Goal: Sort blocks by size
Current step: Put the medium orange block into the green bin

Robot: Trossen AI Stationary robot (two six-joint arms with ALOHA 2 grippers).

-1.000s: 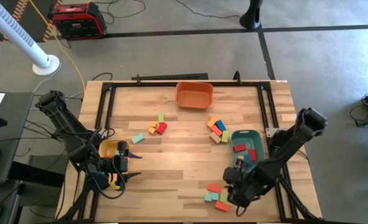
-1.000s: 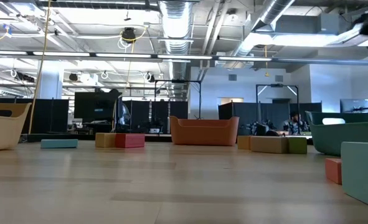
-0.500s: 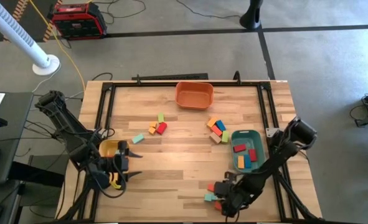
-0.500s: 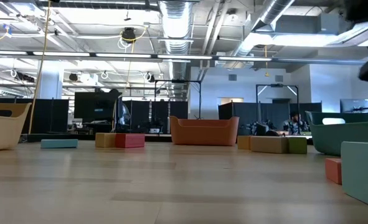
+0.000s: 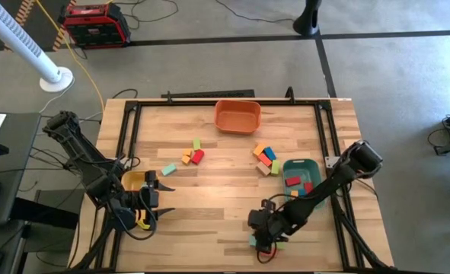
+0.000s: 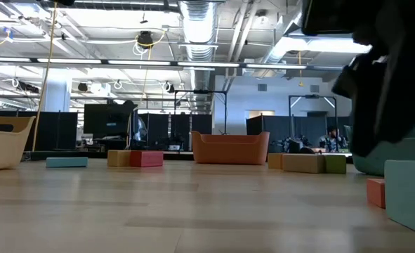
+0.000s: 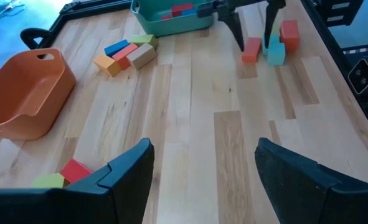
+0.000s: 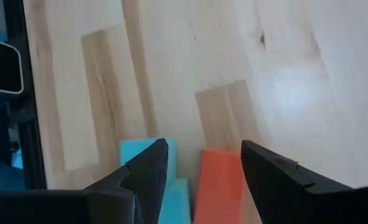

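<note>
Left end effector (image 5: 162, 199): fingers apart, empty, at the surface's (image 5: 209, 205) left edge beside the yellow tray (image 5: 133, 181). Blocks: one teal (image 5: 168, 170) and a small cluster (image 5: 193, 153) left of the orange tray (image 5: 237, 116); a second cluster (image 5: 266, 157) right of it; several in the green tray (image 5: 301, 183). Right end effector (image 5: 264, 236): fingers apart, empty, low over the orange block (image 8: 218, 180) and blue block (image 8: 145, 152) at the near edge.

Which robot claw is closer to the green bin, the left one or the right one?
The right gripper. It hovers over loose blocks at the table's near edge, just beside the green bin. The left gripper waits across the table by the yellow tray.
</note>
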